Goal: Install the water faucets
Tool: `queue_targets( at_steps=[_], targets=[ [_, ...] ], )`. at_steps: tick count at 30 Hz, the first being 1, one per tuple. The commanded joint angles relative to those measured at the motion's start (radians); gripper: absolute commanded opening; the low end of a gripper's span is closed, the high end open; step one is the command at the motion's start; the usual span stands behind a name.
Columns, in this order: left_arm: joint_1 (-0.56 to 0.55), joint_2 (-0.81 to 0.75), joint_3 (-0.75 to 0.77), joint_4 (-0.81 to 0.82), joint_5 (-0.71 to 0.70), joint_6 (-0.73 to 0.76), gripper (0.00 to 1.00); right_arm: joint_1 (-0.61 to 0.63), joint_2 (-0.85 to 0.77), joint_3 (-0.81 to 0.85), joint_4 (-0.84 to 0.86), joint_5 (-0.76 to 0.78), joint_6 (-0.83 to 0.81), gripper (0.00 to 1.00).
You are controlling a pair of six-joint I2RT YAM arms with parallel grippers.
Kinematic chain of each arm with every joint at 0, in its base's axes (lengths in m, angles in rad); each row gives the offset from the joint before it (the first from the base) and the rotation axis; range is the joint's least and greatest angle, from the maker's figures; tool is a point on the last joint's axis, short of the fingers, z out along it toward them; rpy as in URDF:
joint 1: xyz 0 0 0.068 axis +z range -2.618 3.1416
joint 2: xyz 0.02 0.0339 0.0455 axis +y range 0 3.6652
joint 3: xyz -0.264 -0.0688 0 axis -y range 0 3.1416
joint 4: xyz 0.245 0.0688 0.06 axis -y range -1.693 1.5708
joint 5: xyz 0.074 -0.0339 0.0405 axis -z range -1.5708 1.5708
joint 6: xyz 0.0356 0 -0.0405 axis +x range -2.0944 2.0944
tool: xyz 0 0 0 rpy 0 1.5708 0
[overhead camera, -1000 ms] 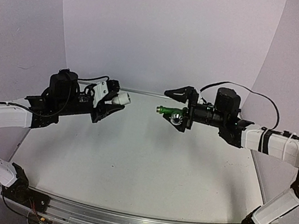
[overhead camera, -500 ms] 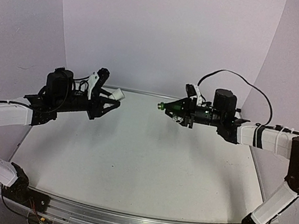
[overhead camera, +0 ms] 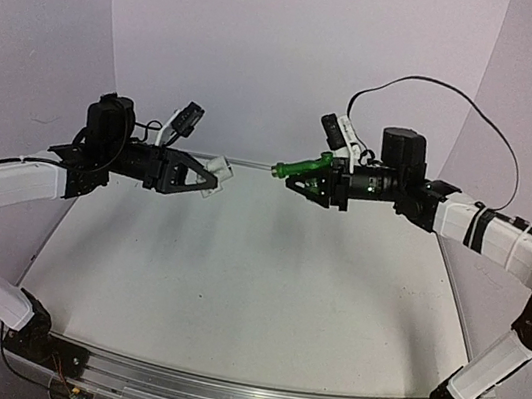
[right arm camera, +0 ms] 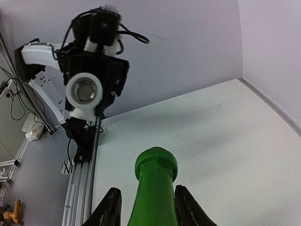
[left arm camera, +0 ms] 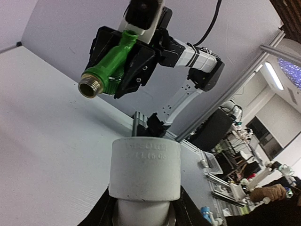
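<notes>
Green tap [overhead camera: 301,168] sits clamped between the jaws of the right gripper [overhead camera: 315,180], held in the air above the far part of the table [overhead camera: 250,298]. Its free end points left toward the other arm and lies a little lower than the gripped end. From the left wrist view, the tap [left arm camera: 110,66] shows a silvery threaded ring at that free end, with the black fingers of the right gripper [left arm camera: 123,59] closed around its body.

Left gripper [overhead camera: 207,174] is closed on the white fitting [overhead camera: 216,165], also off the table. The fitting [left arm camera: 145,162] is a short white cylinder sticking out past the fingertips, with faint raised lettering on its side. In the right wrist view its round open mouth [right arm camera: 84,92] faces the tap [right arm camera: 153,188].

Tap end and fitting mouth are near each other at roughly the same height, not touching; a clear gap lies between them. Exact alignment of the two axes cannot be judged.
</notes>
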Motion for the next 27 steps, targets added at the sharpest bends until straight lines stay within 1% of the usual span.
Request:
queue_targets(
  at_steps=[1,5,9,12,19,27],
  targets=[
    [0.001,0.024,0.081,0.025,0.187,-0.165,0.00,0.112,-0.048,0.091,-0.028,-0.047,-0.269,0.00],
    [0.000,0.019,0.101,0.025,0.270,-0.215,0.00,0.154,-0.024,0.173,-0.058,-0.047,-0.339,0.00],
    [-0.002,0.030,0.104,0.026,0.310,-0.255,0.00,0.190,0.008,0.257,-0.143,-0.033,-0.434,0.00],
    [-0.003,0.025,0.107,0.024,0.323,-0.259,0.00,0.201,0.040,0.313,-0.193,-0.047,-0.476,0.00],
    [-0.007,0.016,0.115,0.024,0.347,-0.246,0.00,0.212,0.083,0.358,-0.235,-0.084,-0.493,0.00],
    [-0.007,0.018,0.121,0.024,0.358,-0.240,0.00,0.238,0.101,0.368,-0.265,-0.080,-0.509,0.00]
  ],
)
